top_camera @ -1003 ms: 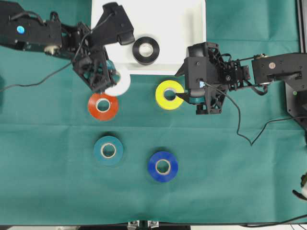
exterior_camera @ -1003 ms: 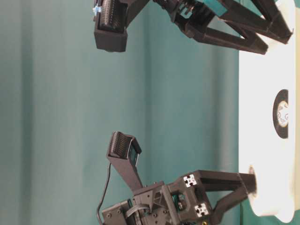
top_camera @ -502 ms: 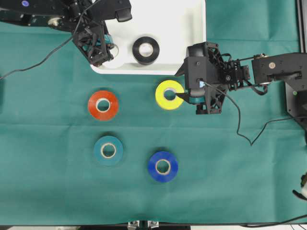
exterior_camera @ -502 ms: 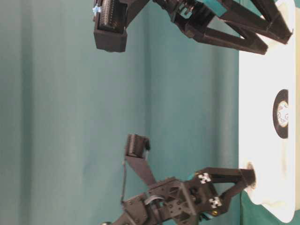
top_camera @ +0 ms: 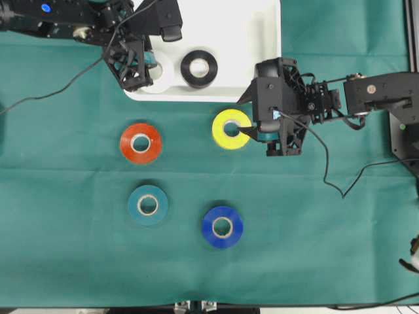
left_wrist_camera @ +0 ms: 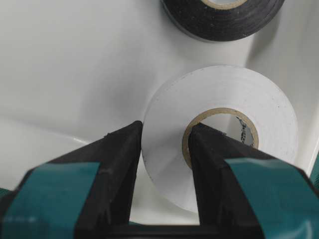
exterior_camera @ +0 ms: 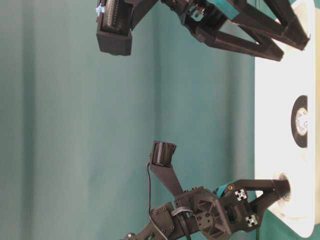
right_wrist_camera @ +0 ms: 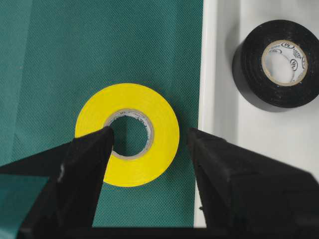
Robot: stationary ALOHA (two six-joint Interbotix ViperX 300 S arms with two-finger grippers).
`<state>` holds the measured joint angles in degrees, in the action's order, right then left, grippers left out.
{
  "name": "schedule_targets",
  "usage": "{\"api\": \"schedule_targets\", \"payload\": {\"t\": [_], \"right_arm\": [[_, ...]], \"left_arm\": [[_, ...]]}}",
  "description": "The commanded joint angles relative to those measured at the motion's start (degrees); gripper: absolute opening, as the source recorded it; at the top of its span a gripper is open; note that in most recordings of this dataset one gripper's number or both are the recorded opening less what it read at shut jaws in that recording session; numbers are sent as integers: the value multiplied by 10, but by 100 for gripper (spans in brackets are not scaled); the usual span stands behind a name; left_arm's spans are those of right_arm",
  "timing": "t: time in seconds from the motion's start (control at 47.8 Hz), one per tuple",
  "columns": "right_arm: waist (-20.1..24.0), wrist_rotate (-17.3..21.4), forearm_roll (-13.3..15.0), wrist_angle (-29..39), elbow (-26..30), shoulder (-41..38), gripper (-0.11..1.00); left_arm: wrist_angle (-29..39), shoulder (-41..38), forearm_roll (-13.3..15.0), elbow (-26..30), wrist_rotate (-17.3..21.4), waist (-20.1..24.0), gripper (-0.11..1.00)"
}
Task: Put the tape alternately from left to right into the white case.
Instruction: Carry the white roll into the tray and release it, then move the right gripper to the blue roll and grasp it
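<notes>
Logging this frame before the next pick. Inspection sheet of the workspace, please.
Surface: green cloth, lightly creased.
White case: white case at top centre, holding the black roll and the white roll.
Loose tape: yellow roll, red-orange roll, teal roll and blue roll, all flat on the cloth.
Clutter: nothing seen.
Left gripper: left gripper shut on the white roll's wall, one finger in the core, over the case's near left corner.
Right gripper: right gripper open, one finger over the yellow roll's core and one beside its outer wall.
Cables: black cable lies on the cloth by the right arm; another trails from the left arm.
Surroundings: plain teal backdrop.
</notes>
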<state>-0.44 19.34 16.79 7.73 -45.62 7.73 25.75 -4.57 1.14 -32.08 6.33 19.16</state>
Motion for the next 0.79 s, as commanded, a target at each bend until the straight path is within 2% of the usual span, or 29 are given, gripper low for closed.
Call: {"api": "schedule_targets", "payload": {"t": [0.0,0.063,0.146,0.23,0.355,0.397,0.627,0.773], "right_arm": [[1,2,-1,-5,9,11,66],[1,2,-1,-5,9,11,66],[1,2,-2,-5,9,11,66],[1,2,-1,-5,9,12,66],[1,2,-2,-5,8,12,66],[1,2,-1,-5,9,12,66],[7,3,-2,-4,9,12,66],[18,3,-2,-4,10,12,66]], "left_arm": [[-4,8,-1,7,1,1,-2],[-7,9,-1,5,1,1,1],[-11,10,-1,1,1,-1,15],[-17,11,-1,-5,1,-3,36],[-20,17,-1,-13,0,-3,74],[-21,21,-1,-15,0,-3,82],[-21,58,1,-32,-4,-12,83],[-21,94,2,-54,-5,-44,83]]}}
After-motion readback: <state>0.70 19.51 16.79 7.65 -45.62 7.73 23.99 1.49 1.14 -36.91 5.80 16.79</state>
